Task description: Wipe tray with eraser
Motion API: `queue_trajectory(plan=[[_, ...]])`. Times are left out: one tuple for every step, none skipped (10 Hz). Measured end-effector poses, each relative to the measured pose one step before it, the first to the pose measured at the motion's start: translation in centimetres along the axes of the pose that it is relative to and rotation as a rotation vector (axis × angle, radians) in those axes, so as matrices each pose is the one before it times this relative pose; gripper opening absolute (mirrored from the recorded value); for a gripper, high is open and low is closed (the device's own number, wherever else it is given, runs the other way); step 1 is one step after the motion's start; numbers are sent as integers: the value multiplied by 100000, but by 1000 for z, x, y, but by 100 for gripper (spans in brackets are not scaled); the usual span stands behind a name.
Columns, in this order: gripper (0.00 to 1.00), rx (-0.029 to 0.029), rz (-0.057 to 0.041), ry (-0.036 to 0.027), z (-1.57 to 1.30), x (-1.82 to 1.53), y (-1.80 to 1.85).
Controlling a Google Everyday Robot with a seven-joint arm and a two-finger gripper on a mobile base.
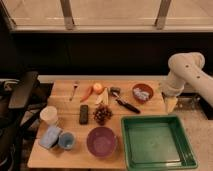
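The green tray (156,142) with a raised rim sits at the front right of the wooden table. The eraser (84,114), a small dark block, lies left of centre on the table, beside a bunch of dark grapes (102,114). My gripper (170,104) hangs at the right edge of the table, just above and behind the tray's far right corner, far from the eraser. It holds nothing that I can see.
A purple bowl (101,141) stands left of the tray. A black-handled utensil (125,102), a brown bowl (142,92), an orange (98,88), a carrot, a fork (74,90), a white cup (49,115), a blue cup (66,140) and a blue sponge-like block (50,136) lie around. A dark chair stands at left.
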Motion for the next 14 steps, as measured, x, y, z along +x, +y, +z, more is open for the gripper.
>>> queue_trajectory(plan=[[74, 3, -3, 0, -2, -2, -1], [74, -5, 1, -3, 2, -1, 2], [74, 7, 5, 2, -4, 2, 0], [74, -3, -6, 1, 1, -3, -1], [74, -2, 7, -2, 3, 2, 2], [74, 7, -4, 1, -4, -1, -2], [74, -1, 5, 0, 1, 1, 0], [74, -7, -5, -3, 3, -2, 1], [74, -3, -73, 42, 2, 4, -1], [74, 47, -523, 154, -55, 2, -21], [74, -53, -2021, -643, -239, -51, -151], [74, -821, -6526, -1424, -258, -685, -527], [74, -1233, -9755, -2050, -86, -1452, -957], [74, -624, -6723, -1140, -79, -1453, -1039]])
